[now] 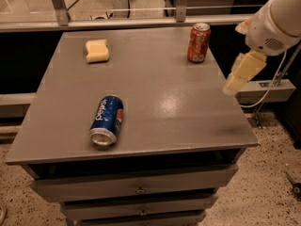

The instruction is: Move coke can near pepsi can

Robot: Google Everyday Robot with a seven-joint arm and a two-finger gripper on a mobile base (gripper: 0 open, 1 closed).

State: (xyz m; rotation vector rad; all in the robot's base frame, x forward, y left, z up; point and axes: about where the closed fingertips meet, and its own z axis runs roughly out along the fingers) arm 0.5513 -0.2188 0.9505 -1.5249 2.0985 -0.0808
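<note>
The red coke can (198,43) stands upright near the far right corner of the grey table (155,93). The blue pepsi can (106,120) lies on its side near the front left, its silver end toward the front edge. My gripper (238,78) hangs from the white arm (275,20) over the table's right edge. It is in front of and to the right of the coke can, apart from it, and holds nothing that I can see.
A yellow sponge (97,50) lies at the far left of the table. Drawers (136,188) sit under the tabletop. A metal rail (117,22) runs behind the table. Speckled floor and a cable lie to the right.
</note>
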